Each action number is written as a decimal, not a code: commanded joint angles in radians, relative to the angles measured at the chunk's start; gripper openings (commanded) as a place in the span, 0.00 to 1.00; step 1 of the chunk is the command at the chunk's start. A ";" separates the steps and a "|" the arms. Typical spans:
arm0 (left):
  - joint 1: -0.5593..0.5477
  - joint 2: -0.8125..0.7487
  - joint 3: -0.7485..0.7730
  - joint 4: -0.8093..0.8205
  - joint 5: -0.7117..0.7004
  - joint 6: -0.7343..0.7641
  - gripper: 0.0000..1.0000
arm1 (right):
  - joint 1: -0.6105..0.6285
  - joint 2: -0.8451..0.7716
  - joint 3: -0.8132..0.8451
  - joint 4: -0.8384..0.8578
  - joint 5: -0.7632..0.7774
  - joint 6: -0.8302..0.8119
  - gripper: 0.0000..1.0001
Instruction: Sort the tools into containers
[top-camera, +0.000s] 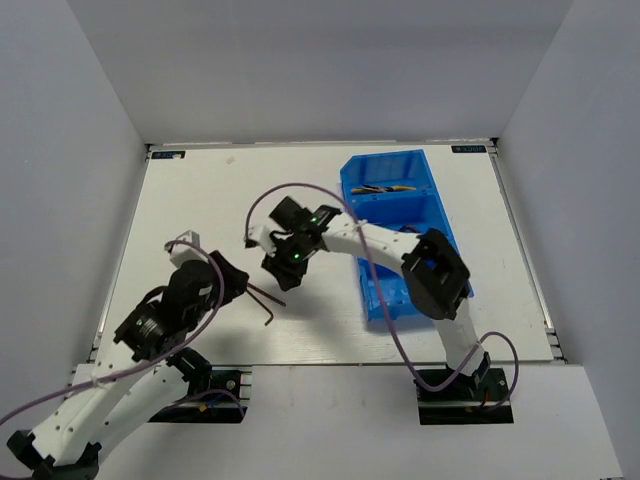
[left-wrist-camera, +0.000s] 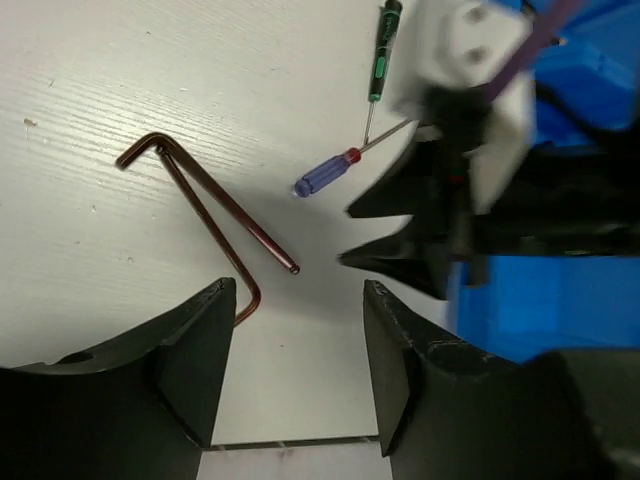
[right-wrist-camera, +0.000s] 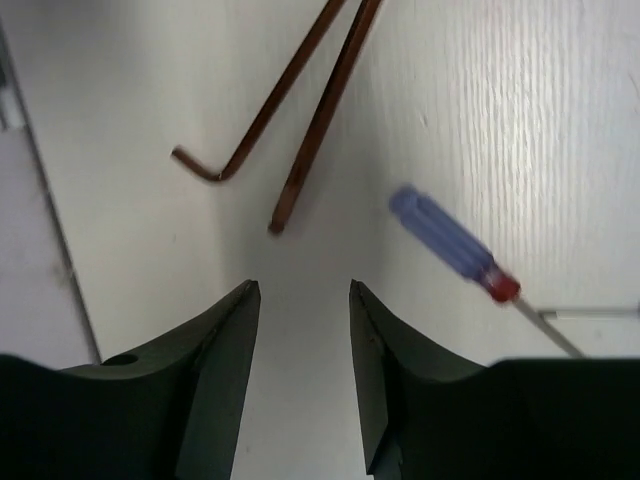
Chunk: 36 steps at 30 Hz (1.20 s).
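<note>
Two dark brown L-shaped hex keys (top-camera: 268, 303) lie crossed on the white table between my grippers. In the left wrist view the hex keys (left-wrist-camera: 205, 205) lie just ahead of my open, empty left gripper (left-wrist-camera: 298, 290). A blue-handled screwdriver (left-wrist-camera: 325, 174) and a green-handled screwdriver (left-wrist-camera: 382, 50) lie beyond them. My right gripper (right-wrist-camera: 300, 290) is open and empty, low over the table. The hex keys (right-wrist-camera: 305, 110) are ahead of it and the blue screwdriver (right-wrist-camera: 447, 243) is to its right. The blue bin (top-camera: 452, 250) stands at the right. Its far compartment holds yellow-handled pliers (top-camera: 385, 187).
My right arm (top-camera: 375, 240) reaches leftward across the bin's near compartments and hides their insides. In the top view the screwdrivers are hidden under the right wrist. In the left wrist view the right gripper's black fingers (left-wrist-camera: 400, 240) sit close to the right of the hex keys.
</note>
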 joint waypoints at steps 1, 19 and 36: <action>0.000 -0.068 0.017 -0.128 -0.042 -0.106 0.64 | 0.061 0.062 0.088 0.027 0.177 0.106 0.48; 0.000 -0.125 0.107 -0.308 -0.053 -0.106 0.76 | 0.172 0.298 0.151 0.160 0.409 0.212 0.44; -0.014 0.007 -0.069 -0.143 0.121 -0.088 0.66 | 0.198 0.280 -0.017 0.200 0.522 0.257 0.00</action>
